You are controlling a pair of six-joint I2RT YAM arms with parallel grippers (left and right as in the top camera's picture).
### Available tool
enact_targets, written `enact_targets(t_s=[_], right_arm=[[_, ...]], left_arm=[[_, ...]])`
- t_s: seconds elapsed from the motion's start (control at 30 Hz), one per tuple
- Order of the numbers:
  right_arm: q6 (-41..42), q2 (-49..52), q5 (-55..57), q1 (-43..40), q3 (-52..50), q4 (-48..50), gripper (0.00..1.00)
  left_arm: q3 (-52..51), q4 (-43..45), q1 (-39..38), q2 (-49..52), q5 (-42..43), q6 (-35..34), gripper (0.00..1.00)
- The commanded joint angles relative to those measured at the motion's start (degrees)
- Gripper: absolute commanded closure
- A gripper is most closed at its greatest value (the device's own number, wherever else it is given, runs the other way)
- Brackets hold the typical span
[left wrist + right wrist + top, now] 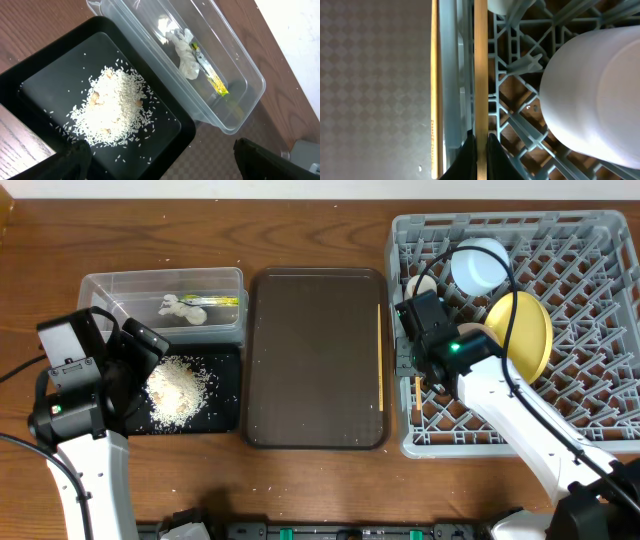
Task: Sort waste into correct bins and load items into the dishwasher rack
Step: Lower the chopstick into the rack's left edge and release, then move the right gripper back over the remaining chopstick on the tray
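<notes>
The rice crumbs [178,388] lie heaped in the black tray [225,420]; they also show in the left wrist view [114,112]. The paper scrap [184,49] and yellow-green wrapper [214,79] lie in the clear tub [160,280]. My left gripper [170,165] is open and empty above the black tray's corner. My right gripper [480,152] is shut on a chopstick [480,75] just inside the left wall of the grey rack [600,225]. The other chopstick [380,355] lies on the brown tray's right side. The white bowl [480,265], yellow plate [522,332] and small cup [420,285] are in the rack.
The dark brown serving tray [315,355] lies between the bins and the rack. A white rounded vessel [595,100] stands close to the right of the held chopstick. The right arm crosses the rack's front left part and hides what is under it.
</notes>
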Motion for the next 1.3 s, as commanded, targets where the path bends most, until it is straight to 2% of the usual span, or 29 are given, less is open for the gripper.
enact_targets(t_s=[0.0,0.07,0.13,0.23,0.37,0.5,0.63,0.77,0.97,1.27], right_arm=[[-0.48,0.15,1.2,-0.5,-2.25,1.86,0.96],[-0.5,0.15,1.22,-0.5,-3.06,2.71,0.95],[-1.6,0.15,1.22,-0.5,-3.19,2.84,0.9],[-3.54,0.15,1.22,-0.5,-3.19,2.97,0.73],[-3.93,0.13,1.22,-0.5,-3.15,2.99,0.65],[-3.91,-0.11,0.44,-0.5,-1.05,2.43,0.65],[-3.89,-1.05,-6.27,0.22,4.85,-0.37,0.66],[-3.87,-1.16,-9.33,3.69,9.99,-0.92,0.67],[-3.89,-0.11,-8.83,10.99,10.29,5.31,0.7],[-3.89,3.89,-6.12,15.5,10.29,5.33,0.67]], left_arm=[[0.85,-0.02,0.31,0.09,-0.31,-0.02,0.06],[0.85,-0.02,0.31,0.09,-0.33,-0.02,0.06],[0.85,-0.02,0.31,0.09,-0.31,-0.02,0.06],[0.85,-0.02,0.31,0.09,-0.31,-0.02,0.06],[0.85,-0.02,0.31,0.09,-0.31,-0.02,0.06],[0.85,-0.02,0.31,0.09,-0.31,-0.04,0.06],[0.85,-0.02,0.31,0.09,-0.31,-0.02,0.06],[0.85,-0.02,0.31,0.09,-0.31,-0.02,0.06],[0.85,-0.02,0.31,0.09,-0.31,-0.04,0.06],[0.85,-0.02,0.31,0.09,-0.31,-0.02,0.06]])
